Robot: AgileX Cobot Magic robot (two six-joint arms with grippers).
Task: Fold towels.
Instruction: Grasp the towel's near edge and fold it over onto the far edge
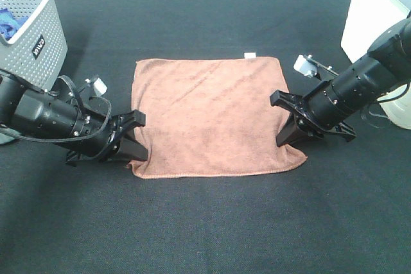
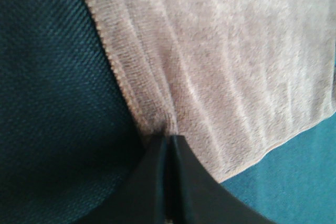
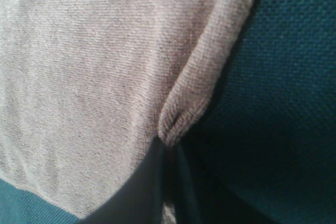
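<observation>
Black fabric covers the table [image 1: 205, 235], where our left arm [image 1: 45, 117] lies low, reaching rightward, and our right arm [image 1: 359, 85] slants down leftward. A grey basket [image 1: 45, 36] sits behind the left arm. Our left gripper [image 1: 138, 136] and right gripper [image 1: 284, 119] each pinch, fingers closed, 1 side edge of the reddish-brown towel [image 1: 212, 117], spread flat between them.

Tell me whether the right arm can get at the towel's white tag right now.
Probably not yet: the right end effector is pinched on the towel's edge, though nothing covers the tag.
</observation>
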